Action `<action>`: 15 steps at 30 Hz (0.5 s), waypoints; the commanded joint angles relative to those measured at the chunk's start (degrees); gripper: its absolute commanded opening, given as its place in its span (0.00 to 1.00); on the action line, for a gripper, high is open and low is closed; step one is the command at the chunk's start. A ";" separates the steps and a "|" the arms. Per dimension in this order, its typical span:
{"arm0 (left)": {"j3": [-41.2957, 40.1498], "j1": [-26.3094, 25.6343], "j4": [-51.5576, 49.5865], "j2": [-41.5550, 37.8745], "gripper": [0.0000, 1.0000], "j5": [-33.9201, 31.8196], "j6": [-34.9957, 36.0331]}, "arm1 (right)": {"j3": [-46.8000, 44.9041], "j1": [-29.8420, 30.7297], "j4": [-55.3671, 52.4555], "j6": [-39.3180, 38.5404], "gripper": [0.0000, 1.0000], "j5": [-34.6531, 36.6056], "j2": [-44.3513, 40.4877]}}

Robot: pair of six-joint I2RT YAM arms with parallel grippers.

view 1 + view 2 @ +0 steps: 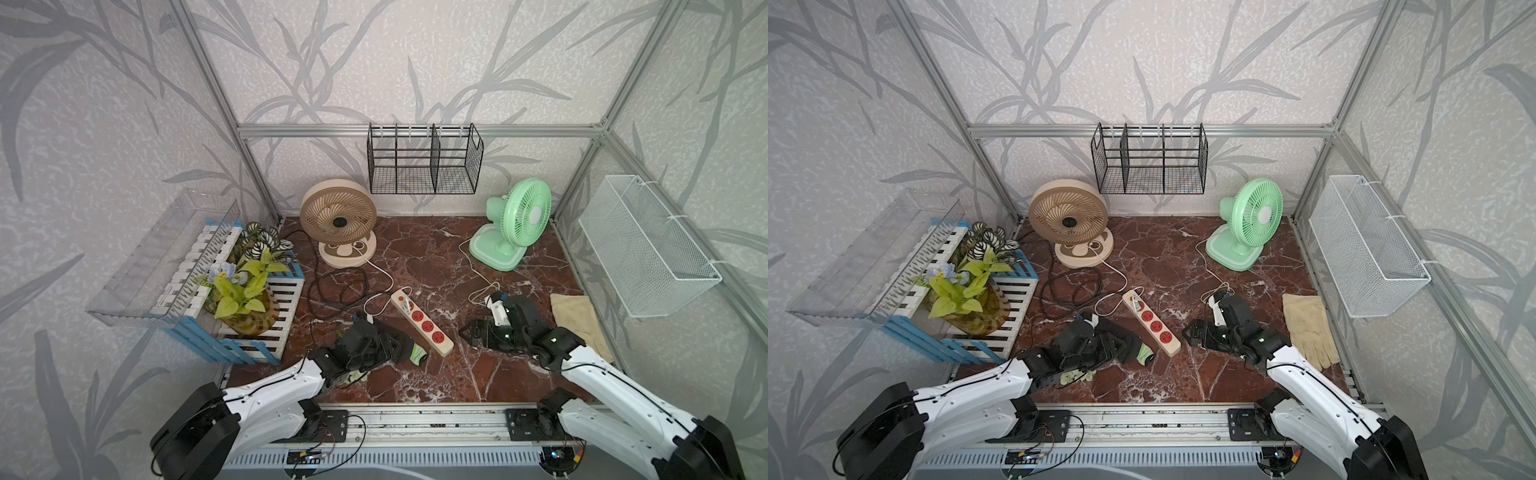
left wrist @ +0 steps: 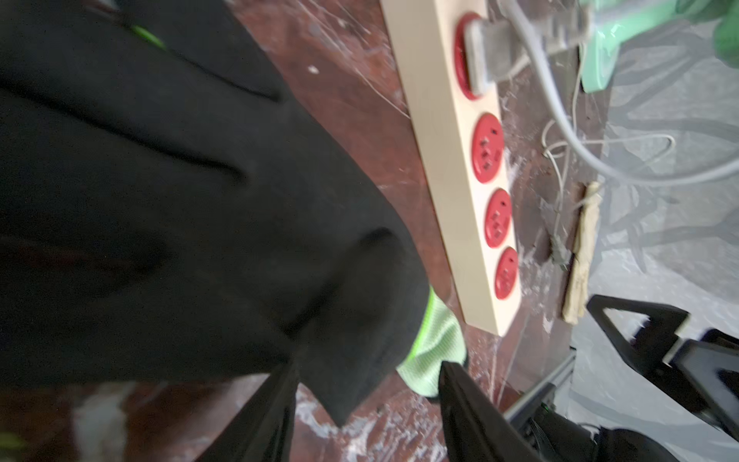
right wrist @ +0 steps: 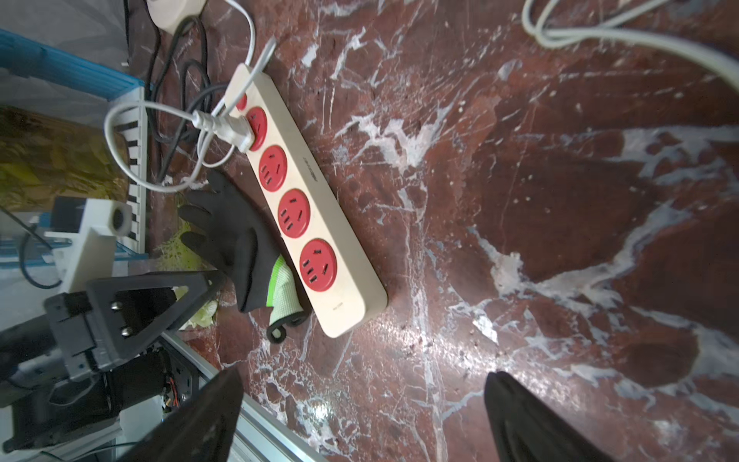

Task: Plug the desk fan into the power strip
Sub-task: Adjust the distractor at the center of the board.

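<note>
Black glove (image 2: 200, 200) crowds the left wrist view, cuff (image 2: 432, 344) between the parted jaws of the left gripper (image 2: 368, 366). Pinched or merely straddled, I cannot tell; likely clearing it away from the power strip (image 1: 422, 324), which lies diagonally mid-table, one white plug (image 3: 236, 132) seated, three sockets (image 3: 294, 214) free. Over bare marble (image 3: 560, 200) the right gripper (image 3: 366, 374) gapes wide, empty.

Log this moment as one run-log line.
cream power strip with red sockets: white plug in end socket | left gripper: straddling black green-cuffed glove, grip unclear | right gripper: open, empty

Black glove (image 2: 180, 200) blurred, cut off by edge; left gripper (image 2: 368, 366) contact unclear.
</note>
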 commanded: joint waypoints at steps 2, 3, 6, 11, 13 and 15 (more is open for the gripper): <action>-1.97 5.02 2.38 1.32 0.58 -2.37 2.35 | 4.09 -3.09 -5.34 -2.06 0.99 3.16 -0.88; -2.02 6.70 1.98 1.49 0.58 -2.04 3.23 | 4.63 -4.14 -6.78 -2.34 0.99 4.24 -1.00; -1.34 12.20 0.52 1.45 0.58 -0.90 6.63 | 6.06 -8.26 -9.69 -3.02 0.99 5.85 -0.91; 2.35 20.15 -4.90 1.24 0.58 -1.26 12.54 | 8.42 -15.12 -12.60 -4.23 0.99 6.21 0.14; 3.27 23.01 -6.45 1.09 0.58 -0.53 14.25 | 9.75 -17.21 -13.87 -4.98 0.99 7.09 0.49; 4.23 24.90 -7.66 0.19 0.59 0.89 15.30 | 11.13 -19.25 -15.34 -6.04 0.99 8.54 0.63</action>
